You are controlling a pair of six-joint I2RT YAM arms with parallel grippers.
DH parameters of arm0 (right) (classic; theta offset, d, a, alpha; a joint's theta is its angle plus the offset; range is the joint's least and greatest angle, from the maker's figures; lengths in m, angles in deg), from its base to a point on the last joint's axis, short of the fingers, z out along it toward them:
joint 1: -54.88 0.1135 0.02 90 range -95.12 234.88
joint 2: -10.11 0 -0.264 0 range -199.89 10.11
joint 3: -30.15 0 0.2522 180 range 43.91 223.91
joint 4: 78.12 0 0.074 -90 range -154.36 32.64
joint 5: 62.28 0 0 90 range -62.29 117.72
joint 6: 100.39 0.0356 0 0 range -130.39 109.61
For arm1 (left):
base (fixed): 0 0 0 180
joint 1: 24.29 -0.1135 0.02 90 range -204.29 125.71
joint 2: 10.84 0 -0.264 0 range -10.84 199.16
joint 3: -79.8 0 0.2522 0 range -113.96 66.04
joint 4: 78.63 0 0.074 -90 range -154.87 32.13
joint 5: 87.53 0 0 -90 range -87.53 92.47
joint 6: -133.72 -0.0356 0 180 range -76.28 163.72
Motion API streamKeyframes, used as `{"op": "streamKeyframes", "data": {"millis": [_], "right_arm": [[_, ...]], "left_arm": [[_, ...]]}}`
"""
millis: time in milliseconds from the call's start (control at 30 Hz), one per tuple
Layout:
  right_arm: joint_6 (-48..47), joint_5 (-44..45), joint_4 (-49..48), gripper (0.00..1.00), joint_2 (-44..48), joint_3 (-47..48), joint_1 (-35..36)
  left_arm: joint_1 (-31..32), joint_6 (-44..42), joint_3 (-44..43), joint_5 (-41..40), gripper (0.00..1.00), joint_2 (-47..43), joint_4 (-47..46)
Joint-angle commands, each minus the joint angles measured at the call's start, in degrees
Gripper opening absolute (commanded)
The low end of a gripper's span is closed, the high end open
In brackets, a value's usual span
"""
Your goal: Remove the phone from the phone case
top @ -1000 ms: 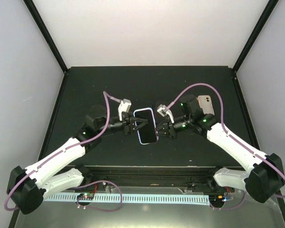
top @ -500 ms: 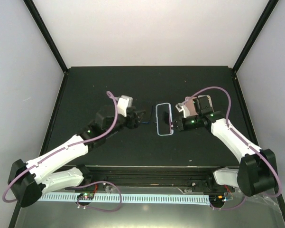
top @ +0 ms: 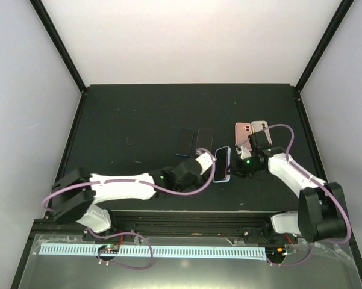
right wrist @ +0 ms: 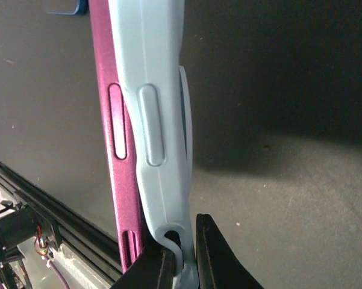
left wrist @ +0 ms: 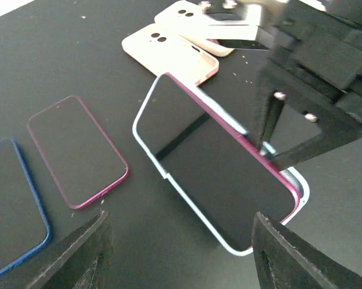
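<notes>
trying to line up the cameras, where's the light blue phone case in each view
Top external: the light blue phone case is a thin sliver right of centre, at the right gripper.
Left wrist: the case spans mid-frame, tilted.
Right wrist: the case is the pale band left of centre.
Shared landmark: the magenta phone, partly out of it.
</notes>
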Motion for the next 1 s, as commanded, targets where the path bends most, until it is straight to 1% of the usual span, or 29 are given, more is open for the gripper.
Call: {"op": "streamKeyframes", "data": {"millis": [0,67,200,367,433,567,733,833,967], "right_arm": [[-0.28,0.47,-1.93,0.01,-4.24,4.09,-0.37],[-0.44,1.52,-2.29,0.01,-4.92,4.01,-0.57],[-0.45,2.61,-2.76,0.01,-5.91,4.02,-0.85],[0.22,4.63,-2.73,0.01,-9.10,5.91,-0.90],[-0.13,4.40,-2.12,0.01,-10.58,6.76,-0.93],[-0.19,4.28,-2.35,0.01,-10.73,6.63,-0.91],[-0.31,3.71,-2.36,0.01,-11.97,6.91,-0.95],[-0.53,3.74,-2.10,0.01,-12.64,7.16,-0.95],[-0.52,2.88,-1.94,0.01,-12.88,7.28,-0.95]], "left_arm": [[3.47,-7.91,-7.00,-8.06,0.65,9.30,-6.56],[3.86,-8.96,-7.55,-7.66,0.65,11.84,-9.45],[4.11,-10.80,-6.99,-3.60,0.67,15.67,-17.11],[4.67,-11.30,-6.82,-1.39,0.69,21.11,-23.09],[4.67,-10.91,-7.96,-2.50,0.67,22.68,-21.81],[4.60,-10.36,-11.06,-8.12,0.64,25.99,-18.08],[4.58,-9.83,-14.36,-12.79,0.57,29.22,-13.19],[4.58,-9.72,-15.25,-14.83,0.56,30.44,-12.15],[4.67,-9.50,-18.07,-17.90,0.55,32.49,-8.00]]}}
